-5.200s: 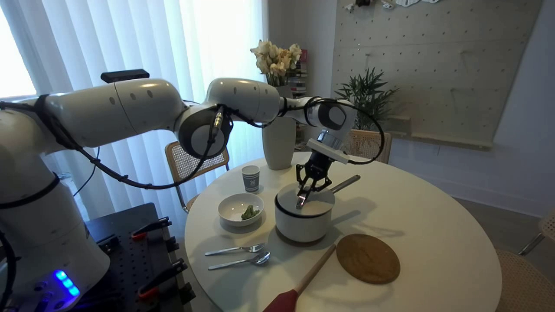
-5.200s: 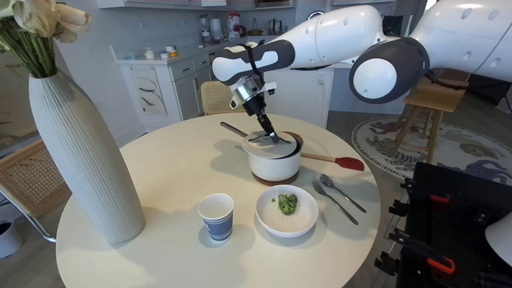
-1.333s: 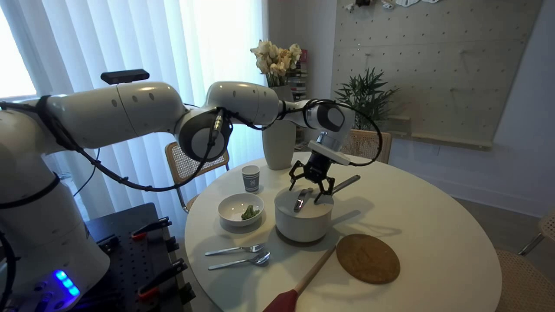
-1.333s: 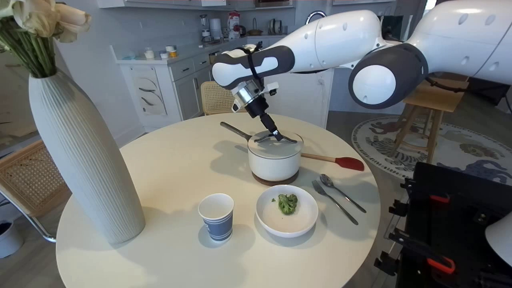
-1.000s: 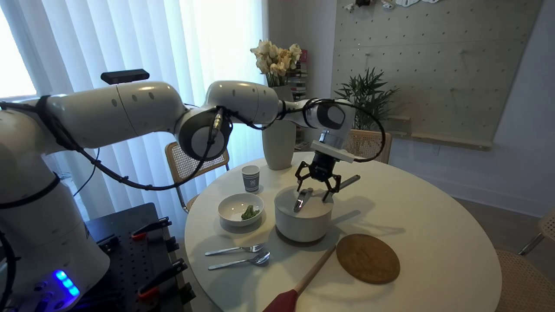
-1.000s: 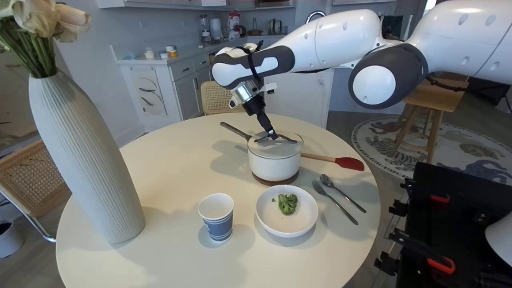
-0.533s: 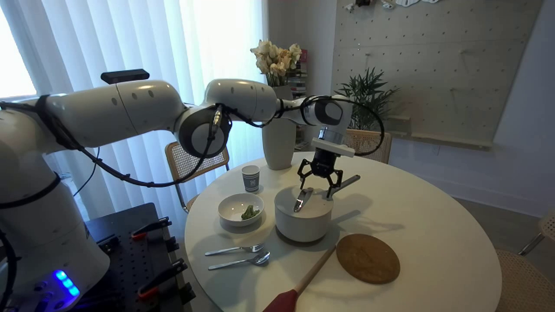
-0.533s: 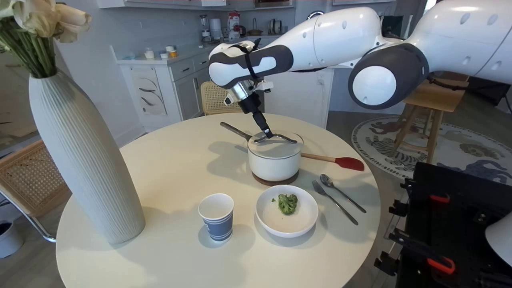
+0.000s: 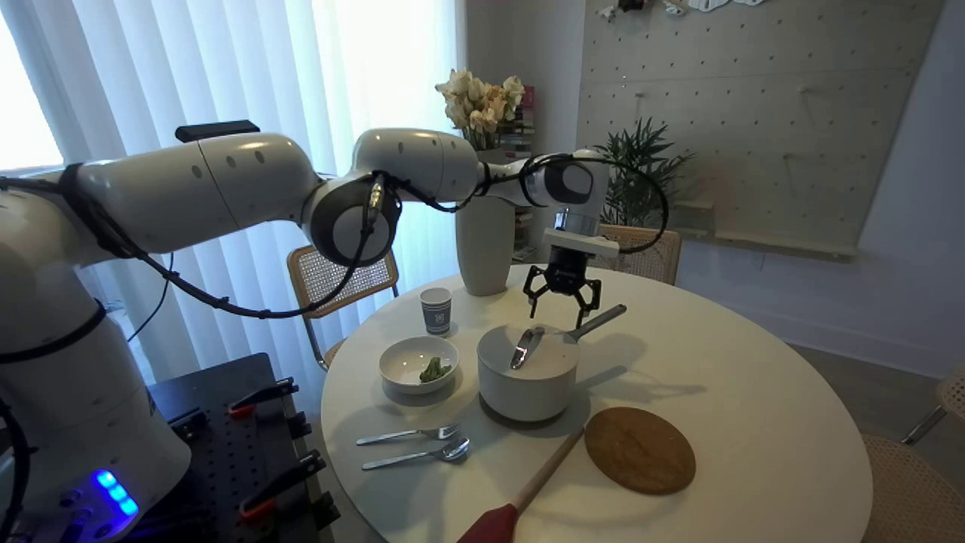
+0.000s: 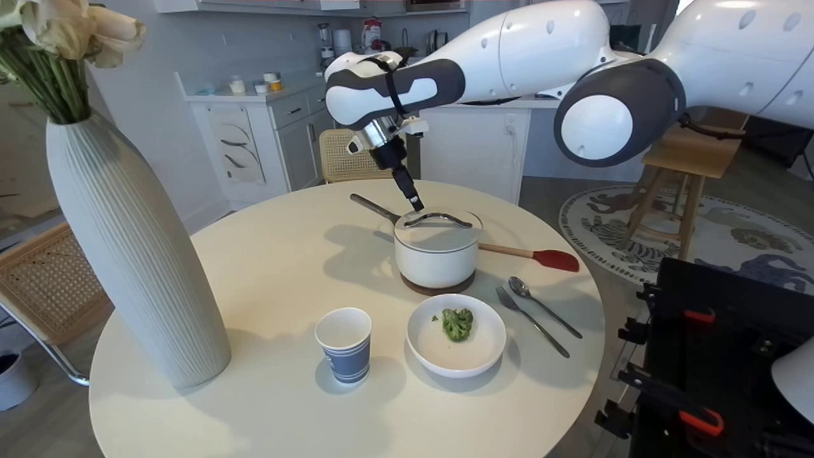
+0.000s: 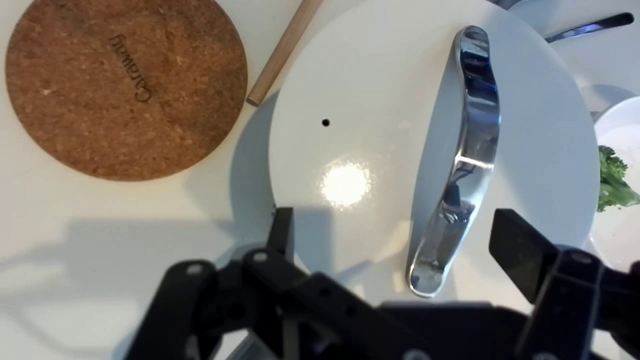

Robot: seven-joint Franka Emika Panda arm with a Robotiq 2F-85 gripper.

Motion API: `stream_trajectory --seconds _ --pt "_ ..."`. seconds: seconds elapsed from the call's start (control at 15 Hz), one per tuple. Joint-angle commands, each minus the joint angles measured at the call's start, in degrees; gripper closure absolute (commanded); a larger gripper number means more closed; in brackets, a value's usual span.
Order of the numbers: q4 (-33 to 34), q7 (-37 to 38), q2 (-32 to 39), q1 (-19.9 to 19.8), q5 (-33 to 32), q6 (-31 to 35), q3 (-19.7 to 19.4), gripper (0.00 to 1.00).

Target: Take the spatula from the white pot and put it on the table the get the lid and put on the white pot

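Two fingers [image 11: 520,252] show at the lower edge of the wrist view, spread wide apart. Beneath them lies the lid [image 11: 360,80], and the lower end of its slanting metal handle [image 11: 477,117] appears in the gap between them. The spatula [image 11: 286,52], only its wooden shaft in sight, points in between the lid and a cork disc [image 11: 125,90], well apart from the fingers.

In an exterior view, the pot [image 9: 528,394] stands upright with the lid level on its rim. The fingers hang by the lid's far side, near the root of the pot's long handle; the metal handle sits off to the side of them. The arm [image 9: 249,192] stretches out roughly level, then turns down at the wrist so that the fingers point at the desk [image 9: 761,467]. The spatula lies flat there, its wooden end just beside the disc.

In an exterior view, the pot rests on a round mat [image 10: 416,287]. The fingers slant down, their tips close by the lid's rim; whether they touch it cannot be told here. The spatula's red head lies past the pot. Nearer are a bowl [image 10: 429,346] of broccoli [image 10: 457,324] and a cup [image 10: 346,356].
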Motion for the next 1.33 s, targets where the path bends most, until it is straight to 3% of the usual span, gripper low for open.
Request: stream_trajectory --seconds 0.0,0.8,1.27 --pt "-0.28 2.26 -3.29 -0.88 1.41 1.82 0.32 0.00" --pt "-0.50 6.97 -12.71 -4.03 5.45 5.24 2.08 0.00" --pt "0.34 5.65 -13.26 -5.29 5.87 7.63 3.08 0.00"
